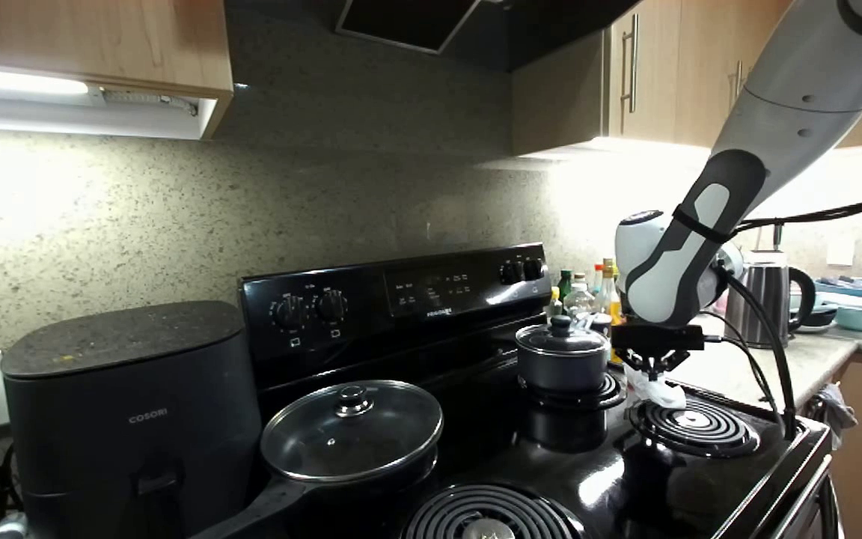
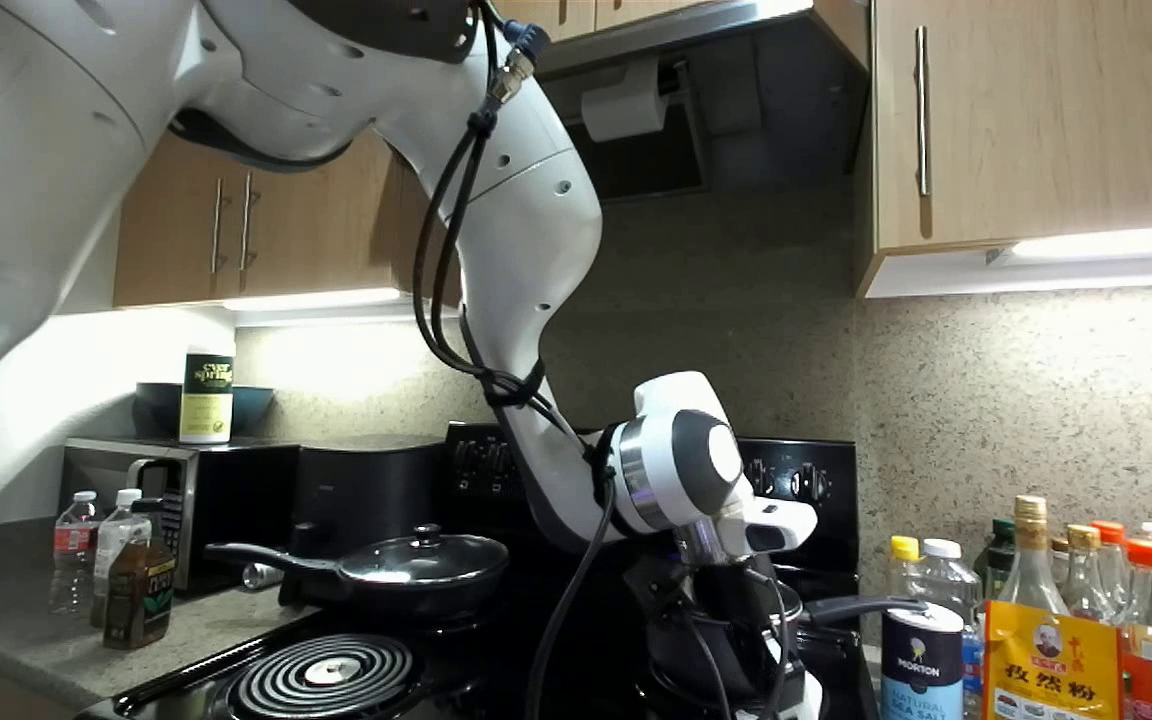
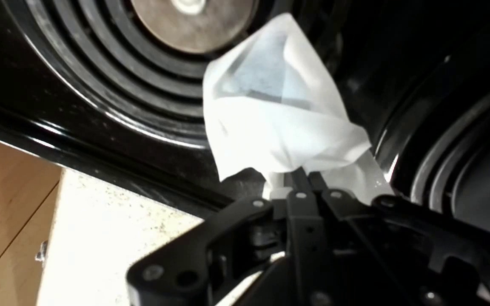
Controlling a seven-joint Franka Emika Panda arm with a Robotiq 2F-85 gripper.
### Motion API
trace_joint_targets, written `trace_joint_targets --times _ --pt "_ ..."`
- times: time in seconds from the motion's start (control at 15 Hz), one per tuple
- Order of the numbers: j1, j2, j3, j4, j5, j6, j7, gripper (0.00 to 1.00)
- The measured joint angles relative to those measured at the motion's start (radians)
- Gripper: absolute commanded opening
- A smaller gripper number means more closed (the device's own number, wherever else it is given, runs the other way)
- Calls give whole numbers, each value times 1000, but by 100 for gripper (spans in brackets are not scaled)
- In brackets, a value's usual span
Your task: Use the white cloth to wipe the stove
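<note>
The gripper (image 3: 306,175) is clamped on the cloth (image 3: 270,131), which sits at the edge of a burner (image 3: 143,87) on the stove (image 1: 655,490). Low, flat strokes with light pressure should wipe best, kept clear of the pot (image 1: 560,368); loose folds could snag

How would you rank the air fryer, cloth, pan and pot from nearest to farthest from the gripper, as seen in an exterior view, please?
1. Cloth: held in the gripper.
2. Pot: left of the gripper in that view.
3. Pan: farther left, on the same stove.
4. Air fryer: far left, beyond the pan.
</note>
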Motion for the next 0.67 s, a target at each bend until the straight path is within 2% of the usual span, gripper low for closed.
trace_joint_targets --times 0.2,0.4,0.53,0.67 --pt "27 75 -48 76 -30 10 100 0" --pt "35 136 -55 125 -21 4 128 0" --pt "16 153 -25 149 25 -25 83 0" --pt "-33 145 35 176 104 -89 -41 0"
